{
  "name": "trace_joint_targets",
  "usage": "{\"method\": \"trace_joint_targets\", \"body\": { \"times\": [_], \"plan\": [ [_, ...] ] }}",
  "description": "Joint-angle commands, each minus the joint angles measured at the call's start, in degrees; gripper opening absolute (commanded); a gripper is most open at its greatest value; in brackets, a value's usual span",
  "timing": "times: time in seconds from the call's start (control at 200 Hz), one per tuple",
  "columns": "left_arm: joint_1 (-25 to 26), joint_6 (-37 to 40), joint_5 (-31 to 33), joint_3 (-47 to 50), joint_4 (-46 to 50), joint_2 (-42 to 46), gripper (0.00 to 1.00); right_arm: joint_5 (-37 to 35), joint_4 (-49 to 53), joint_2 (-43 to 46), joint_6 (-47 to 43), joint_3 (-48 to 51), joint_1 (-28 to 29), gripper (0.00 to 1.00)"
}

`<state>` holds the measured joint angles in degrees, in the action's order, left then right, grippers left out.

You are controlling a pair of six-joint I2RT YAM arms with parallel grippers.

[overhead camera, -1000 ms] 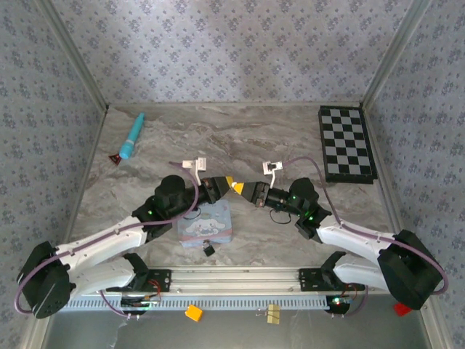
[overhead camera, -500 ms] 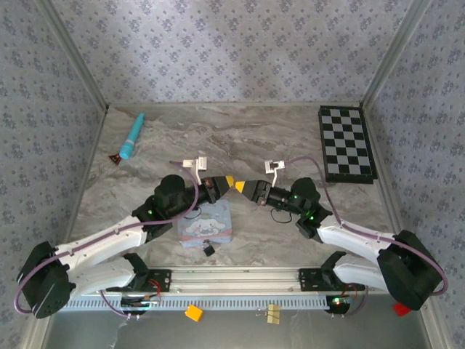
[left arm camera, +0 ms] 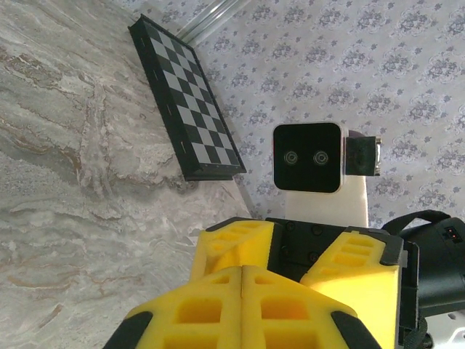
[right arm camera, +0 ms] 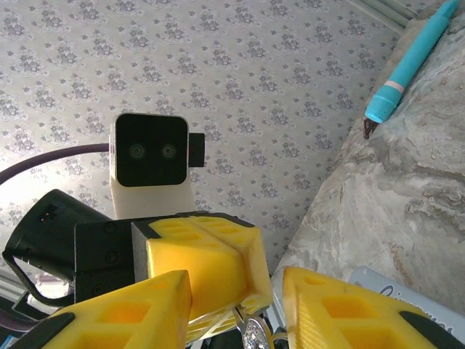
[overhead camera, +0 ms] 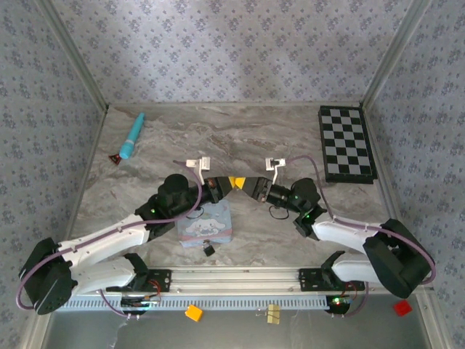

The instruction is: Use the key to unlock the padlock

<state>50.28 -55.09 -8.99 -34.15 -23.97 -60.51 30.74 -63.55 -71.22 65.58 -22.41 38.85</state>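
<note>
Above the middle of the table my left gripper (overhead camera: 227, 182) and right gripper (overhead camera: 243, 184) meet tip to tip. The left gripper (left arm camera: 242, 270) is shut, its yellow fingers (right arm camera: 207, 262) pressed together. A small silvery key (right arm camera: 254, 332) sticks out from their tips. My right gripper (right arm camera: 236, 282) stands open, its fingers (left arm camera: 232, 243) on either side of the left gripper's tip and off the key. The padlock (overhead camera: 208, 249), a tiny black block, lies on the table just in front of a pale blue cartoon-printed tin (overhead camera: 205, 224), below both grippers.
A black-and-white chessboard (overhead camera: 346, 143) lies at the back right. A teal pen (overhead camera: 132, 136) lies at the back left with a small dark piece (overhead camera: 116, 157) beside it. Patterned walls (overhead camera: 232, 51) close in the back and sides.
My right gripper has opened its jaws and let go of the key, and has moved slightly toward the back around the left gripper's tip. The left gripper has closed fully on the key.
</note>
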Motion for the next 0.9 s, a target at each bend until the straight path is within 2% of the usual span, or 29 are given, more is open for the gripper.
{"method": "trace_joint_targets", "body": {
  "times": [0.0, 0.13, 0.46, 0.9],
  "plan": [
    [0.3, 0.4, 0.1, -2.4, -1.3, 1.0, 0.0, 2.4, -3.0, 0.0, 0.3, -0.5, 0.1, 0.37],
    [-0.6, 0.3, 0.3, -2.3, -0.3, 2.6, 0.0, 3.1, -2.9, -0.1, 0.3, -0.6, 0.2, 0.34],
    [-2.9, -0.9, -1.2, -1.9, 0.3, 5.4, 0.0, 3.7, -3.8, -0.4, 0.7, -1.4, 0.9, 0.36],
    [-2.9, -2.2, -4.1, -1.7, -1.1, 3.8, 0.0, 3.4, -2.6, 0.4, -1.2, -2.0, 0.9, 0.44]
  ]
}}
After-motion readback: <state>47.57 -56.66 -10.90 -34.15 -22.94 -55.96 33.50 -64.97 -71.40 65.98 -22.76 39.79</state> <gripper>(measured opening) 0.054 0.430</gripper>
